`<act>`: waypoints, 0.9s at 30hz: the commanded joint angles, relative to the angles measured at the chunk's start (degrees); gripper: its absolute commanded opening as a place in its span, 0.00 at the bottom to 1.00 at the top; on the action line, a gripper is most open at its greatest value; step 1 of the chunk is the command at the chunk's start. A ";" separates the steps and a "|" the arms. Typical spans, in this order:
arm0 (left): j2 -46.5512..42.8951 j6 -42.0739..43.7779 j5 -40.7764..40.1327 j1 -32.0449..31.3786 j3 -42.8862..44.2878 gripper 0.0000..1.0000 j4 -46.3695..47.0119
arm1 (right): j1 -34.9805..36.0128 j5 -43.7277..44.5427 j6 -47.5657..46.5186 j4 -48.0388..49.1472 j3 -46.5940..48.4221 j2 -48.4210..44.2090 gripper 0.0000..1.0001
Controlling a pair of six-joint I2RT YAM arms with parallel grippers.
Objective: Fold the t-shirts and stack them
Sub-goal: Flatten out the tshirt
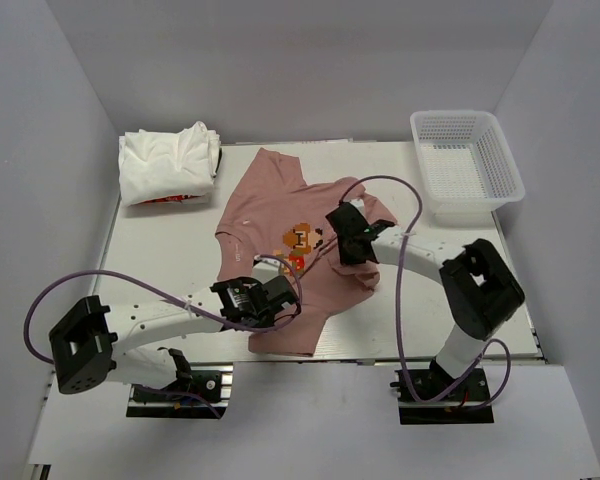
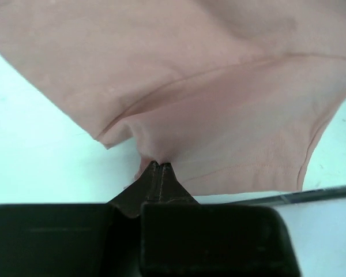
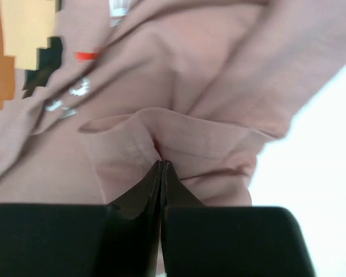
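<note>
Dusty pink cloth t-shirt (image 1: 270,205), pixel print up, L gripper (image 2: 160,168) pinching its 6 o'clock edge, R gripper (image 3: 162,166) clamped on 3 o'clock side

This is a robot lab cell. Plain pale walls (image 1: 300,70) box in a white worktop (image 1: 160,260) on three sides. A left arm (image 1: 150,320) and a right arm (image 1: 420,250) are bolted on black base plates (image 1: 205,385) at the near edge, with purple cables (image 1: 381,179) looping loose. The props are a pink shirt (image 1: 270,200) mid-worktop, white shirts (image 1: 165,165) at the far left corner and a basket (image 1: 465,205) at the far right corner.
</note>
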 commanded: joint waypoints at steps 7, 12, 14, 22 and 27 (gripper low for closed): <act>-3.74 -3.23 -3.58 0.29 0.78 0.00 -3.89 | -0.37 -17.37 -8.49 7.12 -2.17 -8.92 0.31; -3.74 -4.54 -2.35 0.29 -0.45 0.00 -3.20 | 1.22 -16.68 -11.82 5.72 -0.33 -5.05 0.90; -3.74 -4.54 -1.82 0.29 -1.07 0.00 -3.20 | 2.09 -13.87 -12.62 5.55 -0.06 -3.03 0.90; -4.26 -5.60 -2.88 0.29 -0.55 0.00 -5.03 | 3.59 5.45 -12.89 -0.07 -0.76 0.49 0.84; -6.10 -6.30 -6.21 0.29 2.17 0.00 -6.54 | 2.89 16.51 -4.11 -2.62 -2.34 -5.54 0.34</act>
